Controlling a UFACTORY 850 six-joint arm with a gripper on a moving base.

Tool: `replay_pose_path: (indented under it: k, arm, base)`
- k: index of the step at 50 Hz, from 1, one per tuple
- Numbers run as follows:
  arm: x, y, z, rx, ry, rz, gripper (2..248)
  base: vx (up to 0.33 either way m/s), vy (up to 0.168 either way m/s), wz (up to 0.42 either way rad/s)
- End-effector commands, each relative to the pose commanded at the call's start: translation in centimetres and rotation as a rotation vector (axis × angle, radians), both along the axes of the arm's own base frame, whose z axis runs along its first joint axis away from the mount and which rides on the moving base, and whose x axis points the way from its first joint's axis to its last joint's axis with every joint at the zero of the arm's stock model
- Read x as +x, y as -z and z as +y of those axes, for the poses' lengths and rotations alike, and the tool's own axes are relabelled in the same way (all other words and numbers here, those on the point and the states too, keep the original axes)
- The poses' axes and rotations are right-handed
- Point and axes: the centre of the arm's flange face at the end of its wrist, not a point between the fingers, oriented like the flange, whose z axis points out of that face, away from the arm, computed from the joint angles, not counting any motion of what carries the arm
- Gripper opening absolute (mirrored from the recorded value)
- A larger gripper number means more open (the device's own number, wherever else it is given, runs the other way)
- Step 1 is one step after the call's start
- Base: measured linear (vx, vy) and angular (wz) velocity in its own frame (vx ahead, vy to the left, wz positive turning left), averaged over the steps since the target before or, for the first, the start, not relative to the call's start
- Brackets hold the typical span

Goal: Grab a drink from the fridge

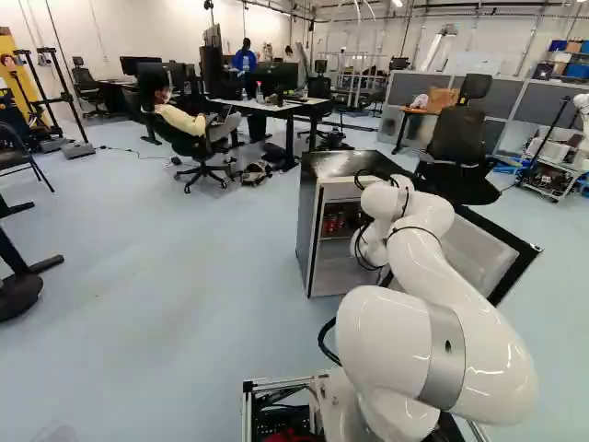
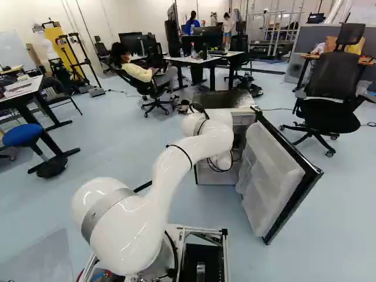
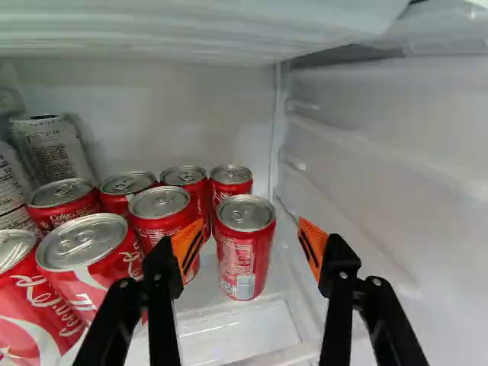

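Wrist view shows us lots of red cans [image 3: 84, 244] packed beside one finger of our gripper [image 3: 250, 245]. Some of them sit partly hidden behind that finger, and we can't tell if it touches any. A tall silver can [image 3: 55, 152] stands farther ahead, past the pack. Beside the other finger is the smooth white side wall [image 3: 389, 175] of the fridge. A white ledge [image 3: 191, 30] hangs over the cans, ahead of our fingers. One small red can [image 3: 231, 181] stands just behind the one we face. In the right base view, our white arm [image 2: 191, 153] reaches into the fridge [image 1: 308, 216], and the open door [image 2: 267, 170] is beside the arm.

Our two fingers are wide apart, and they don't squeeze anything. The drink can [image 3: 245, 252] is in the gap between the orange pads [image 3: 187, 242] as we look along the gripper, with some room on both sides. We can't tell how deep it is between them. It is bright red and round, with a shiny silver lid and a little pull tab. Pale writing and a small white patch are on its side.

The drink can stands up straight on a fridge shelf, lid on top. Its long way goes up and down, and the fingers stand on either side of that line.
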Motion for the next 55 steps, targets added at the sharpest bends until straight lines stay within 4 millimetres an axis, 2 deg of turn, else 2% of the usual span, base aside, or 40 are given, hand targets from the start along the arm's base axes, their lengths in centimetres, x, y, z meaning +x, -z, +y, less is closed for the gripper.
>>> replay_pose_path:
  k: [10, 11, 16, 17, 21, 22, 42, 55]
  arm:
    - [0.0, 0.0, 0.0, 0.0, 0.0, 0.0, 181]
    - [0.0, 0.0, 0.0, 0.0, 0.0, 0.0, 159]
    - [0.0, 0.0, 0.0, 0.0, 0.0, 0.0, 159]
    - [0.0, 0.0, 0.0, 0.0, 0.0, 0.0, 120]
    - [0.0, 0.0, 0.0, 0.0, 0.0, 0.0, 120]
    - [0.0, 0.0, 0.0, 0.0, 0.0, 0.0, 95]
    - [0.0, 0.0, 0.0, 0.0, 0.0, 0.0, 95]
    - [0.0, -1.4, 0.0, 0.0, 0.0, -0.001, 95]
  base:
    - [0.0, 0.0, 0.0]
    - [0.0, 0.0, 0.0]
    - [0.0, 0.0, 0.0]
    - [0.0, 0.0, 0.0]
    - [0.0, 0.0, 0.0]
    - [0.0, 0.0, 0.0]
    - [0.0, 0.0, 0.0]
    - [0.0, 0.0, 0.0]
